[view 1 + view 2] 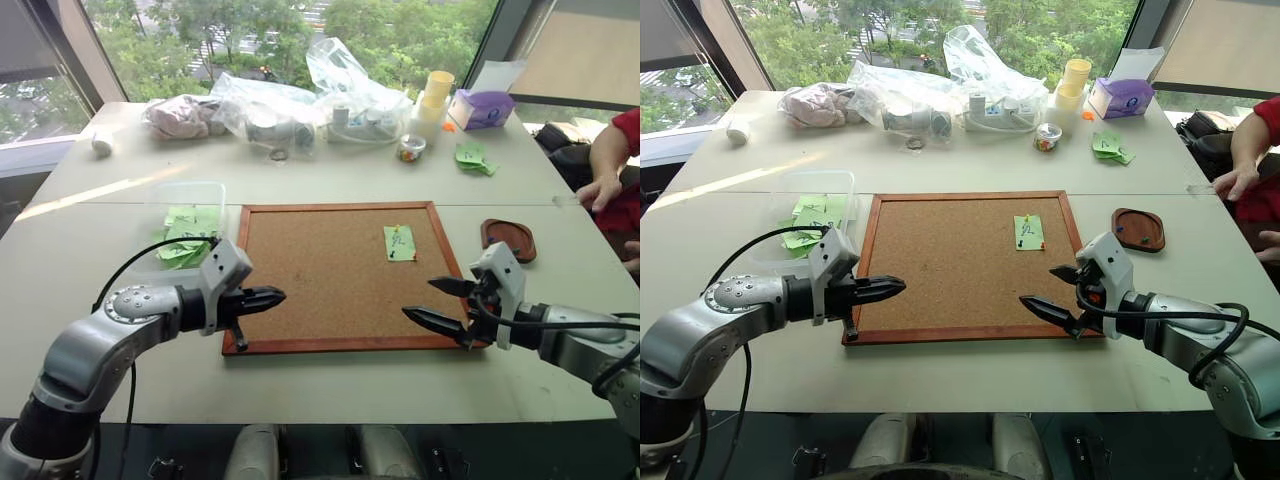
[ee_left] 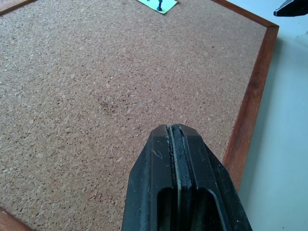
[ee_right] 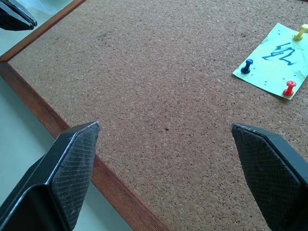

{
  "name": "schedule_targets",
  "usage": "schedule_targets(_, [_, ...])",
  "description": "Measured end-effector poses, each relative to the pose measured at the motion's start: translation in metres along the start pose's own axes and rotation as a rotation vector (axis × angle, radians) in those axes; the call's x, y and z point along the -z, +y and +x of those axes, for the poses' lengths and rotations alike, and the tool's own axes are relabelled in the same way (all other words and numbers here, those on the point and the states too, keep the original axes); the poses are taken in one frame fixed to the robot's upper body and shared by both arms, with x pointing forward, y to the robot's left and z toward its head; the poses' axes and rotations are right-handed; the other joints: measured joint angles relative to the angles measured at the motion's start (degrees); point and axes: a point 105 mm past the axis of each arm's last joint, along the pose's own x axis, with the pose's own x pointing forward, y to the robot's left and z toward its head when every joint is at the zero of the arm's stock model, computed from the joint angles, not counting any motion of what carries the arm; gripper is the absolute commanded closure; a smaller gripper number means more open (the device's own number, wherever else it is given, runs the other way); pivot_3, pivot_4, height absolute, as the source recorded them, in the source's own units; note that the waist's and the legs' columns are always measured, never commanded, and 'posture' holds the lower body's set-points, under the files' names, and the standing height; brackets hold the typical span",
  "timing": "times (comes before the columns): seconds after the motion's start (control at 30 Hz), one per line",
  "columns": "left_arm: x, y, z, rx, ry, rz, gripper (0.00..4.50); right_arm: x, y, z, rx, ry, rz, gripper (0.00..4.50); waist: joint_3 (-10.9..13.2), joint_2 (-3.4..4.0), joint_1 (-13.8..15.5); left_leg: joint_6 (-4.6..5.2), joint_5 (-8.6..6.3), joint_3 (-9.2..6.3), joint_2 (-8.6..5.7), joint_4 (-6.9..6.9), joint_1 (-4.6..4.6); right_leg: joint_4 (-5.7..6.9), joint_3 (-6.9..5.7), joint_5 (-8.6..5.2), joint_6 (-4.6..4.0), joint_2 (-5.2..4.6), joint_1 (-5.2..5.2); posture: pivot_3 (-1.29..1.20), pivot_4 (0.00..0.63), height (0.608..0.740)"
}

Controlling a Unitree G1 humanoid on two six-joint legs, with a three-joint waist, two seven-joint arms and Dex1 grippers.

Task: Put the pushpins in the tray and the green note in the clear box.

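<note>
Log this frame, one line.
left gripper shut, empty | right gripper open, empty | green note pinned on corkboard | three pushpins still in | a couple of pushpins in tray

You've got the green note (image 3: 275, 61) flat on the corkboard (image 1: 320, 270), toward its far right corner, blue scribble on it. 3 pushpins (image 3: 289, 88) hold it: yellow at 1 corner, blue and red at 2 others, all standing upright in the paper. The tray (image 1: 508, 240), dark reddish-brown with rounded corners, sits just right of the board. The clear box (image 1: 190, 195) lies left of the board with green slips inside.
</note>
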Motion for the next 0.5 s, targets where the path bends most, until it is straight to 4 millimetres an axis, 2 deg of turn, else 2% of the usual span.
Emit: schedule_targets(0.5, [-0.0015,-0.0007,0.0014,0.001,-0.014,-0.005,4.45,-0.0021,0.0045,0.0051,-0.012,-0.029,-0.008,0.00,0.00,0.00,0.02,0.00,0.00,0.00,0.00,0.00,0.00,0.00,0.00,0.00,0.00,0.00,0.00,0.00,0.150,0.738])
